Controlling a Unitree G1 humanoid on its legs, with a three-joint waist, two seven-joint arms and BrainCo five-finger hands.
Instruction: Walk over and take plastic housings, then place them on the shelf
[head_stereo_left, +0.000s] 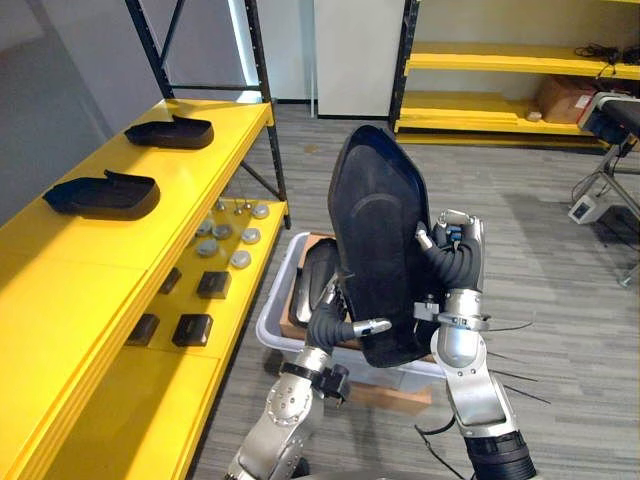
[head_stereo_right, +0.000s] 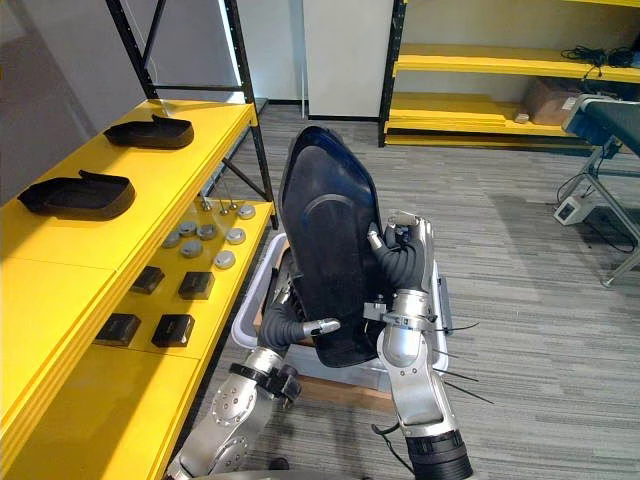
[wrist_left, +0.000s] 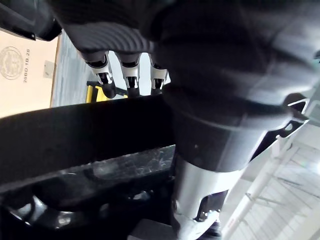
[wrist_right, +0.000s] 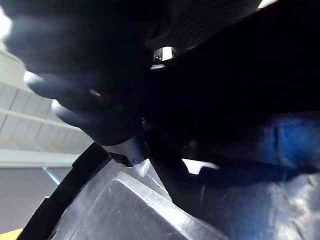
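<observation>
Two pieces already lie on the top of the yellow shelf (head_stereo_left: 60, 270): a nearer housing (head_stereo_left: 103, 195) and a farther housing (head_stereo_left: 170, 131), well apart from each other, so part of the job looks done.

A third, larger black housing (head_stereo_left: 378, 250) is in the air beside the shelf. It stands upright between both hands and has not yet been carried over the yellow top. The left hand (head_stereo_left: 330, 325) is open against its lower edge, with fingers (wrist_left: 131, 75) spread and the thumb out. The right hand (head_stereo_left: 455, 250) is clamped on the edge away from the shelf, fingertips hooked onto the front.

Below it, just beside the shelf's lower level, is a pale bin (head_stereo_left: 272, 315) with at least one more spare housing (head_stereo_left: 318, 275) inside.

My reading is that the pick-up is complete for this piece. What remains is to turn toward the shelf, lay it flat in the free yellow space beside the nearer housing, let go, and return to the bin for the rest.
</observation>
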